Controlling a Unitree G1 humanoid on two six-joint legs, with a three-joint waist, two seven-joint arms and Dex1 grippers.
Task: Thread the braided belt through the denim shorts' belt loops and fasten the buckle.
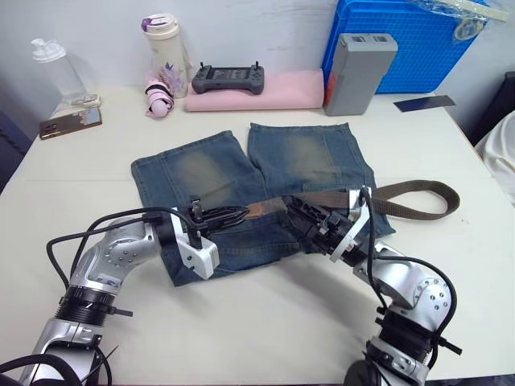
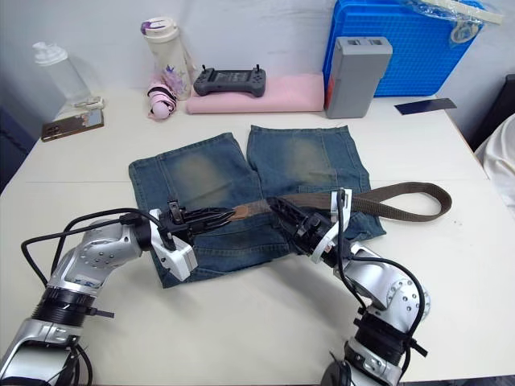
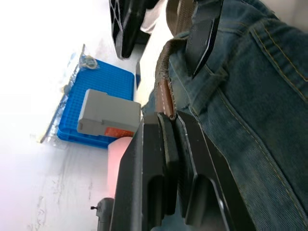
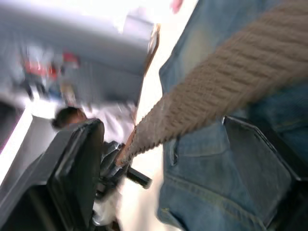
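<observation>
Shorts (image 1: 265, 189), the denim shorts of the task, spread flat at mid-table, waistband toward the robot, legs pointing at a pink folded cloth (image 1: 265, 90) and a blue crate (image 1: 402, 40). Across the waistband, the braided belt (image 1: 410, 205), its far end looping off the right side onto bare table (image 1: 265, 322). Pinched on the belt's leather tip (image 1: 256, 211), the left gripper (image 1: 233, 214); just beside it, over the belt at the waistband, the right gripper (image 1: 302, 211).

Same layout from the right eye, tip between the two grippers.

From the left wrist: fingers (image 3: 163, 159) pressed together on the stitched tip (image 3: 166, 96), a belt loop (image 3: 211, 79) just beside it, with the other gripper's fingers open in the air around the belt.

From the right wrist: fingers (image 4: 72, 168) spread, braid running between them without being clamped.

Advice for the step, as judgement only: keep the tip flat and in line with the waistband, aim under the nearest loop, draw slowly so the denim does not bunch, and let the spread right gripper steady the cloth. Buckle hidden, fastening not yet near.
</observation>
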